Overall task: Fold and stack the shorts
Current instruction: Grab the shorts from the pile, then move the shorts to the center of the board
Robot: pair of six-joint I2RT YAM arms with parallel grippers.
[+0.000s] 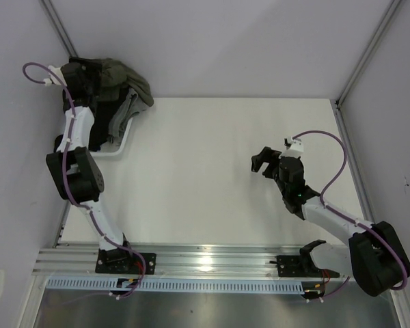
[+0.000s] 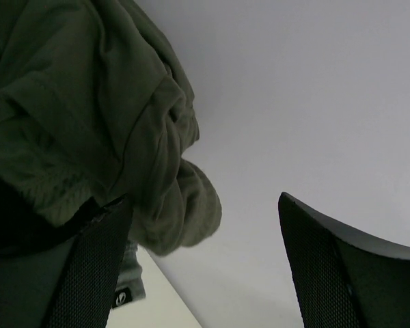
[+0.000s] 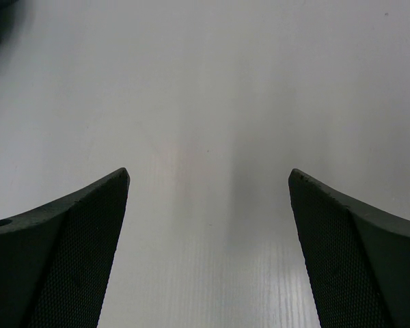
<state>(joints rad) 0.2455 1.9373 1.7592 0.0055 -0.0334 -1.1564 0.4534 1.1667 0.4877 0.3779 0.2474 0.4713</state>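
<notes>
At the upper left of the top view, you have the olive-green shorts [image 1: 130, 78] bunched in a heap over the far end of the white basket [image 1: 123, 147], which sits in the desk's back corner against the left wall. Pale grey fabric from the heap hangs down into the basket. Darker cloth [image 1: 104, 126] shows beside it, too shadowed for you to identify.

Room is tight there, with walls just beside the heap on two sides. To its right the white desk [image 1: 212, 157] lies bare across to the right wall and down to the metal rail [image 1: 212, 258] at the bottom of the frame.

Your left arm stretches up along the left wall from its base at lower left, the wrist raised at the heap. In the left wrist view the left gripper [image 2: 205, 198] has its jaws spread wide. The olive cloth is draped against the finger [image 2: 89, 273] at lower left, and the other finger stands apart with only pale wall behind it.

Your right arm is bent low at the right, with the right gripper [image 1: 262, 162] pointing toward mid-desk. Its jaws are wide apart over bare desk, holding nothing.
</notes>
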